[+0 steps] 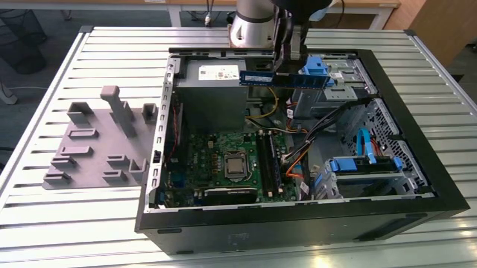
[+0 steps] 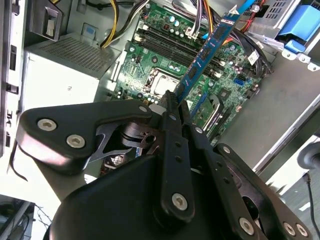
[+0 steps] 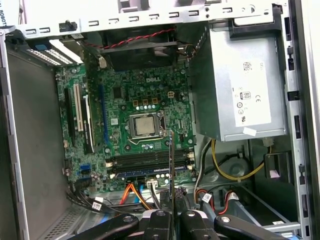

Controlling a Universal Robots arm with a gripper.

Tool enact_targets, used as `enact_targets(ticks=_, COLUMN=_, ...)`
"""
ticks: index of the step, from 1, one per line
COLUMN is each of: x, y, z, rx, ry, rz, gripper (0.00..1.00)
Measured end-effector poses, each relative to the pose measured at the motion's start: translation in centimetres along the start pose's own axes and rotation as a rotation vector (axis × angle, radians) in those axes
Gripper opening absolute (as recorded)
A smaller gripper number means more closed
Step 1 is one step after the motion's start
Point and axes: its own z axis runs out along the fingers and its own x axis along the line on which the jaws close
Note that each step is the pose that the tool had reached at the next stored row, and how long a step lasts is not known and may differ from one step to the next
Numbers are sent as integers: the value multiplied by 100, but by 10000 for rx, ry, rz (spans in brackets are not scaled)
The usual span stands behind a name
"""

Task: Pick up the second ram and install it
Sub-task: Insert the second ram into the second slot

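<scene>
- A ribbed metal table (image 1: 44, 184) carries an open black computer case (image 1: 417, 184) lying on its side, with a grey plastic fixture (image 1: 93, 151) of upright blocks beside it on the exterior view's left; desk legs and floor lie behind.
- Inside the case sit the green motherboard (image 1: 223, 148) with its bare processor (image 1: 234, 165), a grey power supply (image 1: 212, 92) and blue drive brackets (image 1: 358, 164).
- The arm (image 1: 253, 25) comes down from the far edge of the table, its silver base standing behind the case's rear wall and the dark tool reaching over the power supply end.
- The gripper (image 1: 287, 67) hangs above the interior, fingers closed together on the second ram (image 1: 283, 79), which it holds by its upper long edge.
- In the exterior view the stick lies level, blue-green face and white label toward the camera, clear of the board and well above it.
- In the second wrist view the gripper (image 2: 172, 102) pinches the second ram (image 2: 207, 52) near its middle, the stick running out over the motherboard (image 2: 150, 75).
- In the first wrist view the gripper (image 3: 171, 212) holds the second ram (image 3: 171, 165) edge-on as a thin dark line, standing over the long black memory slots (image 3: 145, 162) beside the processor (image 3: 145, 125).
</scene>
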Motion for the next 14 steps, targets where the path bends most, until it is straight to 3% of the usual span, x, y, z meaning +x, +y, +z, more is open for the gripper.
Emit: enact_targets(ticks=14, x=0, y=0, z=0, rx=5, ry=0, rz=270, gripper=14)
